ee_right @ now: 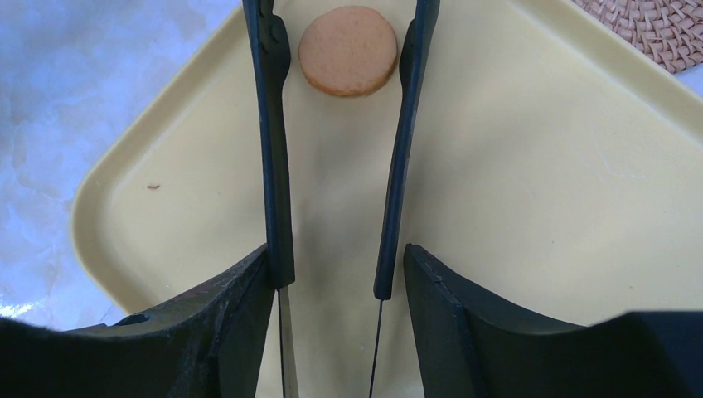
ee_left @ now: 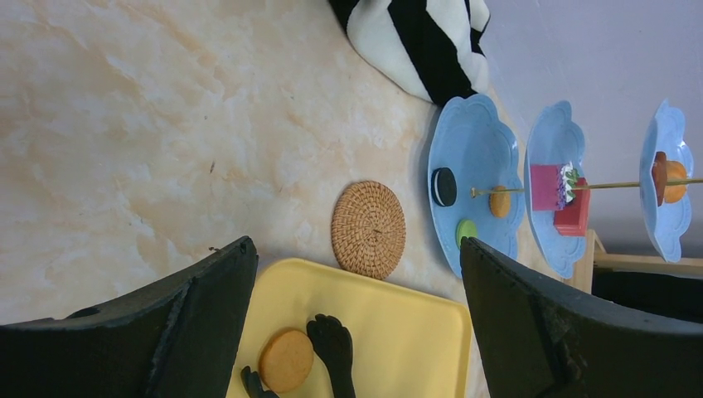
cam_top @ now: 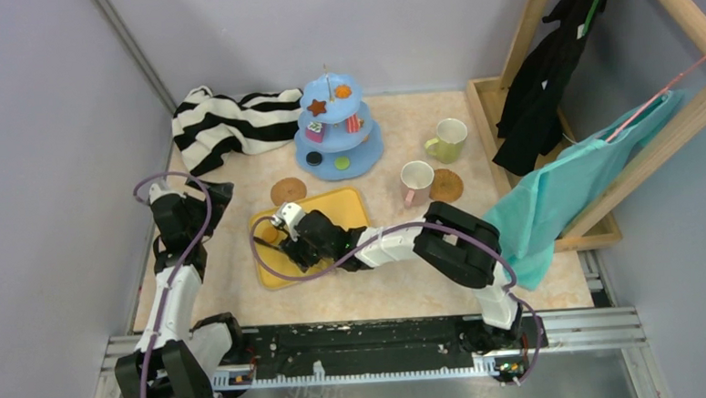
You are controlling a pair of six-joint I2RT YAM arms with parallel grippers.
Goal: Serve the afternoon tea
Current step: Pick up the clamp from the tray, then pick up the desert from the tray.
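Tongs straddling orange cookie on yellow tray
Right hand clenched on tongs, tips either side for a squeeze – likely bound for far blue stand; left hand released.

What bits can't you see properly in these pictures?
- Right wrist view: the top edge cuts off the right gripper's tongs, so touching the cookie is unclear.
- Left wrist view: the left gripper's fingers hide the yellow tray's sides.
- Top view: treats on the blue stand are too small to name.
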